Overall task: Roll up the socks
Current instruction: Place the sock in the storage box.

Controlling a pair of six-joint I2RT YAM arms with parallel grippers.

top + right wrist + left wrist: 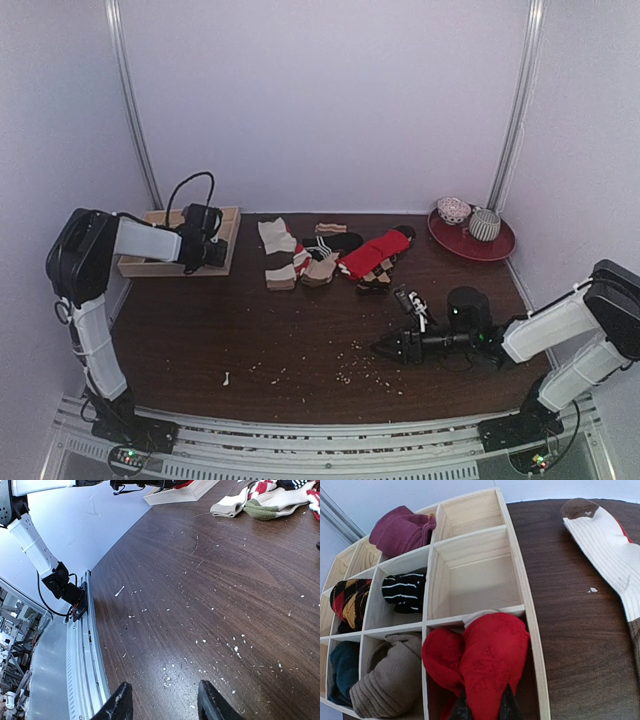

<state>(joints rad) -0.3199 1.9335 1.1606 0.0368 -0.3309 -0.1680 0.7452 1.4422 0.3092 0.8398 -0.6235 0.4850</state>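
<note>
My left gripper (484, 707) is shut on a bright red sock roll (495, 655), with a strip of cream showing at its top edge. The roll sits in the near right compartment of the wooden divider box (520, 580). The plain tan sock does not show apart from this roll. In the top view the left gripper (213, 250) is over the box (150, 266) at the far left. My right gripper (162, 702) is open and empty, low over bare table; in the top view it (385, 347) is right of the middle.
Other compartments hold rolled socks: maroon (402, 530), black striped (404, 592), argyle (350, 600), brown ribbed (390, 680). A white sock (605, 545) lies beside the box. A sock pile (330, 255) lies mid-table. A red plate (500, 245) with bowls stands far right. Crumbs litter the tabletop.
</note>
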